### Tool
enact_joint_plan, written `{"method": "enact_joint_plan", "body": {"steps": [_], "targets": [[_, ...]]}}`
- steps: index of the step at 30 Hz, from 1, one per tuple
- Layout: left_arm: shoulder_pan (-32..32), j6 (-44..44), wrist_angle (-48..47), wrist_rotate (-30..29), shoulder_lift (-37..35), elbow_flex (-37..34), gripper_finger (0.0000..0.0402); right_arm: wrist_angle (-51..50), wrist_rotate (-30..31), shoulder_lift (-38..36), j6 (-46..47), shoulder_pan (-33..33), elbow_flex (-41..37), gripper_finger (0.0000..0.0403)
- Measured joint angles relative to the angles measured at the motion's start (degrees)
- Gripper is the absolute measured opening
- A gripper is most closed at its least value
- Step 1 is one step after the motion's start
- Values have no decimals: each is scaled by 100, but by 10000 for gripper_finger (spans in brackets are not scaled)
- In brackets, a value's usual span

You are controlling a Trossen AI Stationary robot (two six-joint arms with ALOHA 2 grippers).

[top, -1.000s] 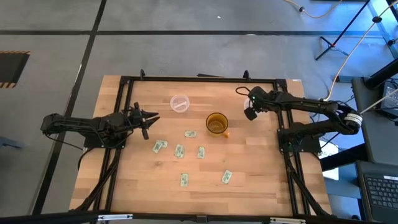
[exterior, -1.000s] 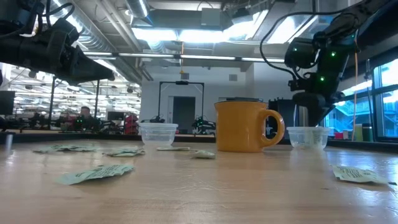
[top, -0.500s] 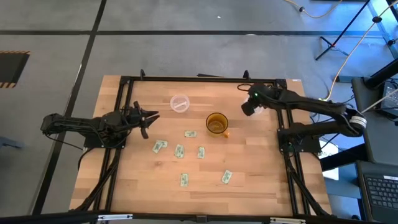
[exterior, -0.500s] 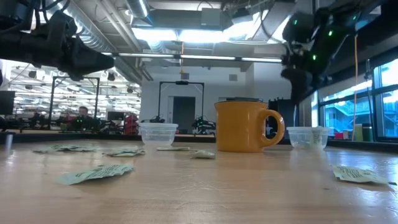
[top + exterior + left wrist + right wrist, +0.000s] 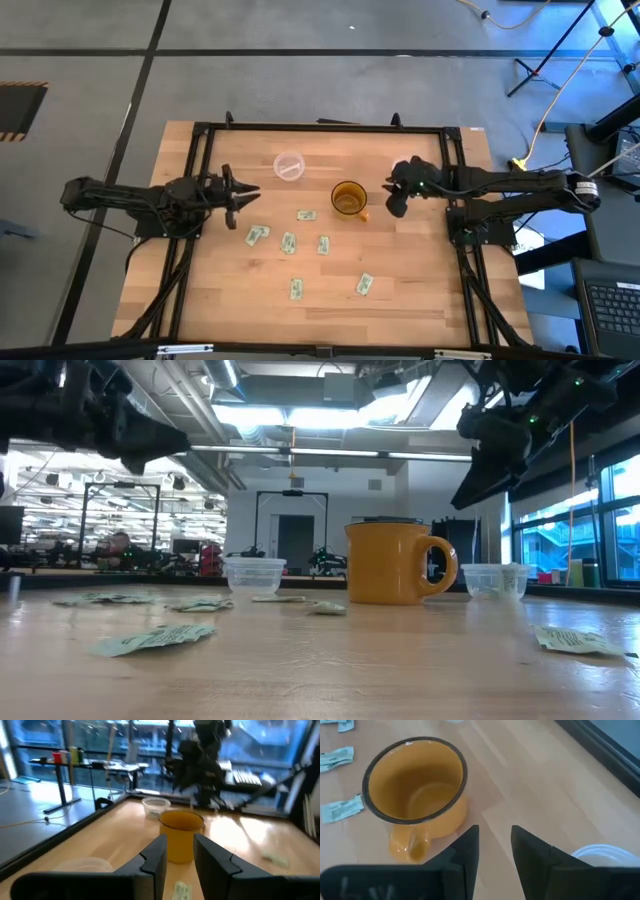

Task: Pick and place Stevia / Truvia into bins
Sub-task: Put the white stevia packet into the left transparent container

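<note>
About eight small white-and-green paper packets (image 5: 288, 242) scattered mid-frame, long axes mixed. Two clear plastic cups (image 5: 289, 166). Left fingers (image 5: 238, 194) and right fingers (image 5: 392, 196) slightly parted, empty, above wooden desk (image 5: 420, 290).

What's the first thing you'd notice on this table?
The yellow mug near the middle of the wooden table stands out most. In front of it lie scattered green-and-white packets. Two dark arms reach in from the sides, the right gripper close beside the mug and the left gripper near a clear cup.
</note>
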Motion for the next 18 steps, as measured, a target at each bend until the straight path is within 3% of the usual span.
{"method": "enact_joint_plan", "body": {"steps": [4, 10, 18], "targets": [[-262, 253, -626, -186, 1002, 716, 89, -11, 17, 4, 132, 19, 1, 117], [-624, -141, -2198, -501, 2801, 1855, 89, -16, 17, 4, 128, 19, 1, 117], [-827, -1136, -4080, -59, 4284, 2767, 89, -18, 17, 4, 128, 19, 1, 117]]}}
